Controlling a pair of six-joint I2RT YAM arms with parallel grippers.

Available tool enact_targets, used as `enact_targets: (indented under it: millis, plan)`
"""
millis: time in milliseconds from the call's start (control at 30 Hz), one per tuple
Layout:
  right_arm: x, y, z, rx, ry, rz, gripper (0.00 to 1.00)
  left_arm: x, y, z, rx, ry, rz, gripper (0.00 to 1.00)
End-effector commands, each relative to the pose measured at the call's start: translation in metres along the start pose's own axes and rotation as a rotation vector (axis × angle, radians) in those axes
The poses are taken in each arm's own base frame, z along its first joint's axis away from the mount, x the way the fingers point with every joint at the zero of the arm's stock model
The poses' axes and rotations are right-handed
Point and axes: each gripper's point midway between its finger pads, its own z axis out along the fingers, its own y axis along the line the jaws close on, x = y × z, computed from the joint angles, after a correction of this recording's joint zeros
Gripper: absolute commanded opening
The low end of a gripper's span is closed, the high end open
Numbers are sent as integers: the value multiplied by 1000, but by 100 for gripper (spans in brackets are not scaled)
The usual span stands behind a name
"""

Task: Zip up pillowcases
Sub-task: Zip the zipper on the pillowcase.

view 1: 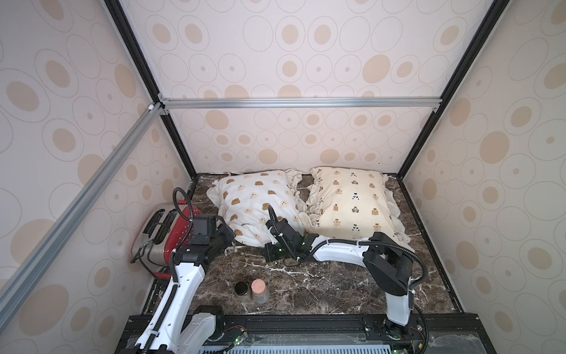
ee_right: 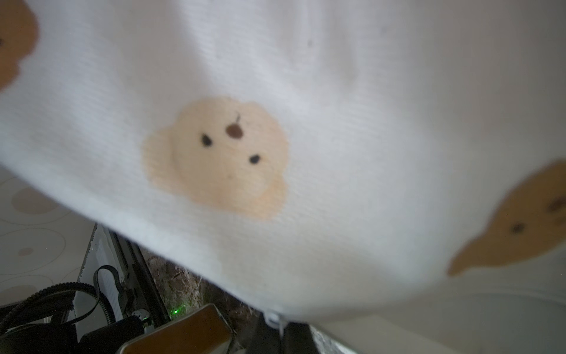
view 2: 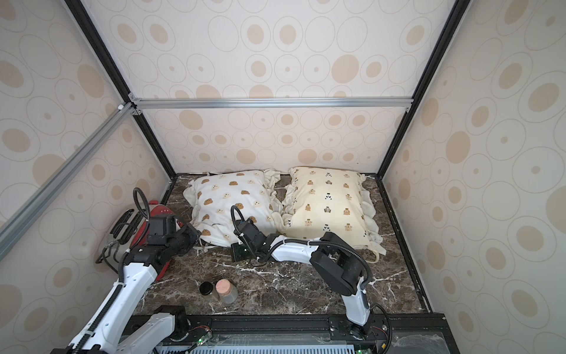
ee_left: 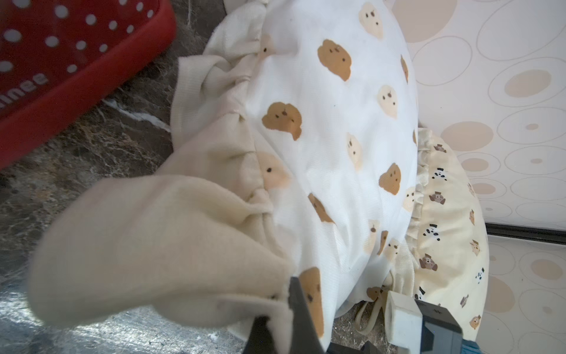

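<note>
Zipping step on white pillow, grip-and-brace stage.
Left gripper is clamped on the ruffle at the pillow's near corner. Right gripper is closed at the near hem, with a small white tab at its tip, likely the zipper pull; can't tell if it's pinched. Both pillows lie at the back of the table, and the yellow pillow is untouched. Next, probably: drag the tab along the hem against left's tension.

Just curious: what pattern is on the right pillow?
Cream-yellow pillow with small bears; clearest in a top view.

White arms, blk joints, ribbed cables
</note>
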Motion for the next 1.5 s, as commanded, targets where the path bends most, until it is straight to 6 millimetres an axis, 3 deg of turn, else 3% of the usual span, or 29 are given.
enact_targets:
  millis: [0,467,1000,1467]
  plan:
    - [-2,-9,-11,30,-13,15,0,-18,-4,-10,-15,-68,16,0]
    - [1,-31,-26,61,-26,40,0,-17,23,-1,-92,-68,-40,0]
    - [3,-61,-44,111,-49,78,0,-19,42,7,-116,-51,-95,0]
    - [2,-105,-61,195,-75,136,0,-20,47,6,-125,-50,-111,0]
